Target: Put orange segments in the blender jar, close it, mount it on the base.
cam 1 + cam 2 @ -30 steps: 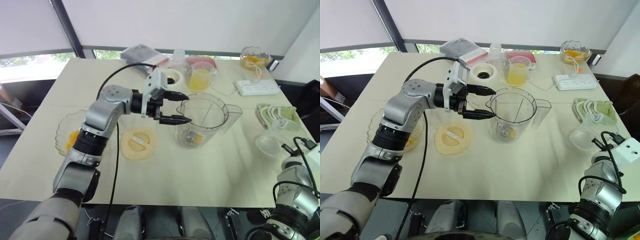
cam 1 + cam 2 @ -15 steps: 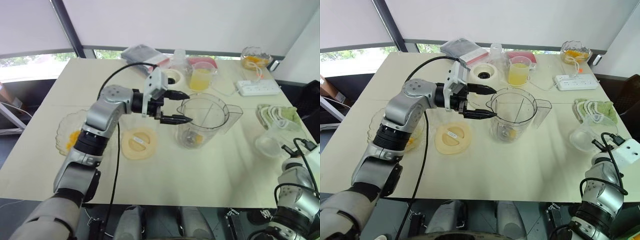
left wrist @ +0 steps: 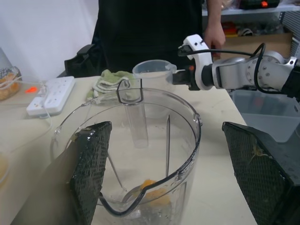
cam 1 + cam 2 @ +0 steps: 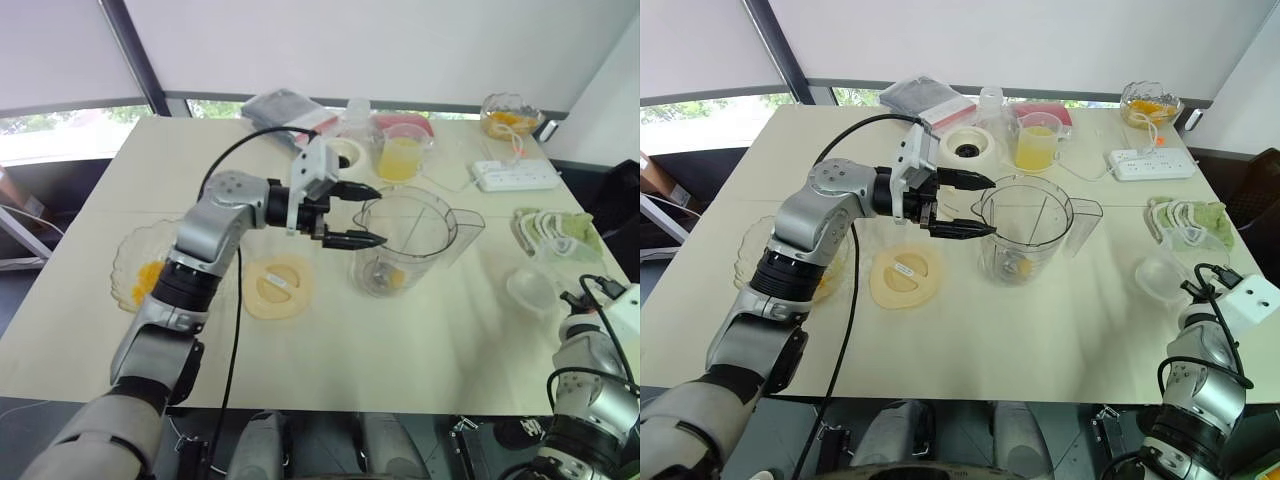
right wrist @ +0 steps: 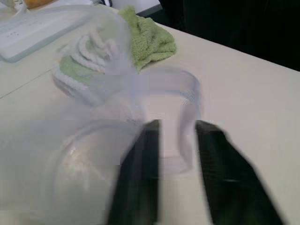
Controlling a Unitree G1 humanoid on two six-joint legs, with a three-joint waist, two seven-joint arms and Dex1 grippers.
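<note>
The blender jar (image 4: 405, 238) stands upright mid-table, lidless, with an orange segment (image 3: 152, 191) by the blades at its bottom. My left gripper (image 4: 377, 215) hovers level at the jar's left rim, open and holding nothing. More orange segments (image 4: 143, 276) lie in a scalloped glass bowl at the left. The cream-white base (image 4: 967, 149) stands behind the jar. At the table's right edge my right gripper (image 5: 177, 126) is open, its fingers either side of the handle of a small clear cup (image 4: 1160, 274).
A round cream lid (image 4: 278, 287) lies left of the jar. A cup of yellow juice (image 4: 400, 156), a power strip (image 4: 515, 176), a green cloth (image 4: 555, 228) and a second bowl of fruit (image 4: 508, 116) sit behind and to the right. A person in dark clothes (image 3: 150, 33) stands beyond the table.
The small clear cup at the right edge has shifted slightly by the right gripper. The left arm and the jar have stayed put.
</note>
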